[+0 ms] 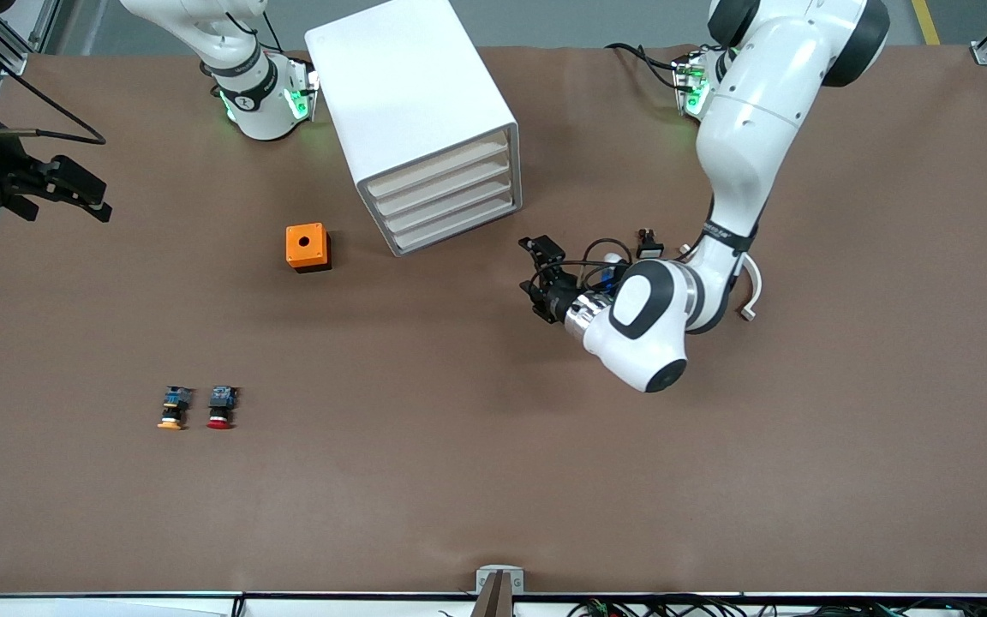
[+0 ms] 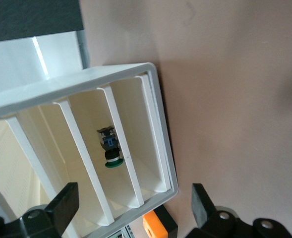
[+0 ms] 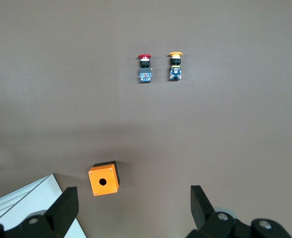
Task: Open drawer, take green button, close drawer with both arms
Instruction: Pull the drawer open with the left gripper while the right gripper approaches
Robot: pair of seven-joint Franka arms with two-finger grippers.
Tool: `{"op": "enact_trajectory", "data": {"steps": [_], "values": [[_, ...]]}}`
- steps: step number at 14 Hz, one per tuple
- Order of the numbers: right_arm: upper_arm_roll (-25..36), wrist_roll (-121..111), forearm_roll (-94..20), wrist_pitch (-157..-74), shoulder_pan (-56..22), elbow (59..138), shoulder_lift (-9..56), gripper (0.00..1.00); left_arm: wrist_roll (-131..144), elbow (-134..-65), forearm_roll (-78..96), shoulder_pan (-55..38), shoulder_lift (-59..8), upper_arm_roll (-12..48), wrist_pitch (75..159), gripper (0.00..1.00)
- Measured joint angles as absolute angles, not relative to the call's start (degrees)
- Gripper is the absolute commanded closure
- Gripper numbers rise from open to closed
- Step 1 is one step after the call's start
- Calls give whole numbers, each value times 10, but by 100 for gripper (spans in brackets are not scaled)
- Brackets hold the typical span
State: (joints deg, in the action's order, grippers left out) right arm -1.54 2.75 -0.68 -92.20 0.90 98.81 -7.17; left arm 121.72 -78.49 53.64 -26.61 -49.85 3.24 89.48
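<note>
Buttons (image 1: 198,408) lay nearest us; both grippers, left (image 1: 539,278) and right (image 1: 61,190), gaped empty. We judged the green button (image 2: 111,150) light, slippery; pinch its body.

Orange box (image 1: 308,247) with round hole on top, sitting on brown table (image 1: 476,446), near the white cabinet (image 1: 412,111) toward the right arm's end. Yellow-capped button (image 1: 173,408) and red-capped button (image 1: 221,407) lying on their sides just beside each other, apart, caps toward the front camera. Both nearer the front camera than the box.
</note>
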Motion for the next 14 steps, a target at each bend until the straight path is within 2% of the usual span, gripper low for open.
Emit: {"op": "enact_trajectory", "data": {"steps": [1,4,6,14], "values": [[-15,28,-7,-920,9,988,-72,0,1230,-784,547,-275,-510,33,895,8],[-15,28,-7,-917,9,988,-72,0,1248,-783,572,-299,-535,38,894,38],[-15,28,-7,-917,9,988,-72,0,1251,-783,575,-309,-543,48,882,48],[-15,27,-7,-911,9,988,-47,0,1280,-783,576,-333,-564,52,843,50]]}}
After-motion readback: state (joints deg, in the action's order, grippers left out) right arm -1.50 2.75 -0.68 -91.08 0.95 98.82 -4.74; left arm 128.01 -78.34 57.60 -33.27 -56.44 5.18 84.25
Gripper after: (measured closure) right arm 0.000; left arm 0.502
